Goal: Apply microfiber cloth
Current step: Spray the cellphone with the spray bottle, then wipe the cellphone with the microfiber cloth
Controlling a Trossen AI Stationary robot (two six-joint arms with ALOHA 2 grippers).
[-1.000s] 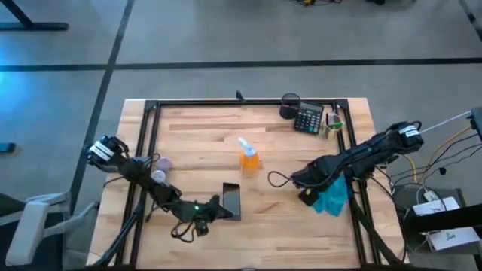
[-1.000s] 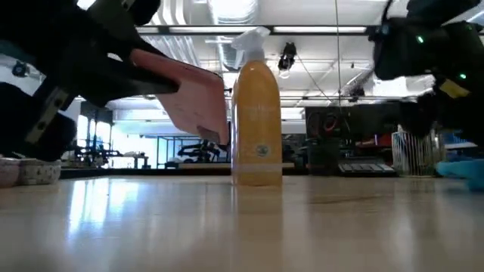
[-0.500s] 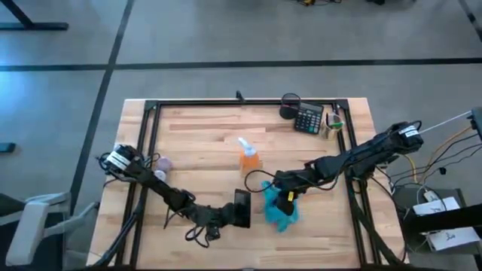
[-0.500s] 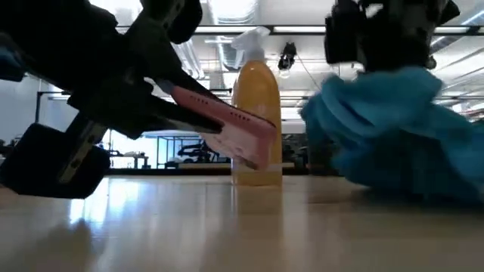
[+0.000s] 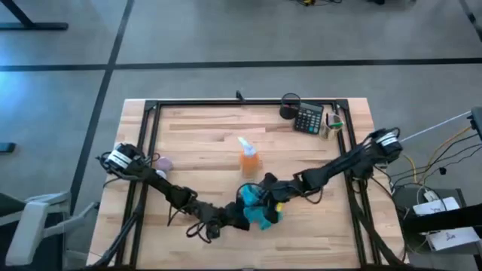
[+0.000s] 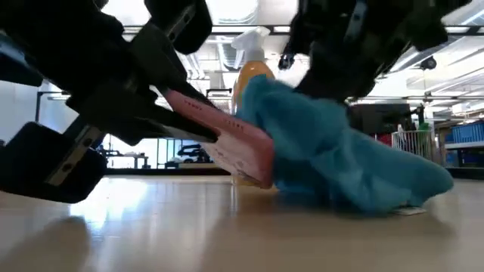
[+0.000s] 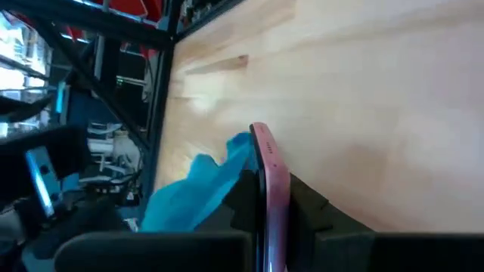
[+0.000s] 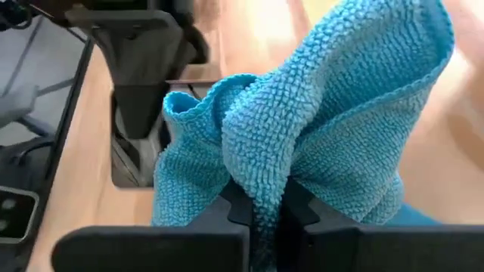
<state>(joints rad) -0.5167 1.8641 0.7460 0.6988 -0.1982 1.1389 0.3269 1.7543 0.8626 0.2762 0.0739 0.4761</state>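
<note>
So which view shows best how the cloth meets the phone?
The low view: the microfiber cloth presses against the tilted phone. The high view shows them small, the left wrist view the phone edge-on, the right wrist view mostly cloth.

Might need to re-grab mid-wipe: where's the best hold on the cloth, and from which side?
Pinch a raised fold at the top of the cloth, as the right gripper does now, coming from above on the right. The bunched ridge stands up between its fingers. The left side is blocked by the phone in the left gripper.
</note>
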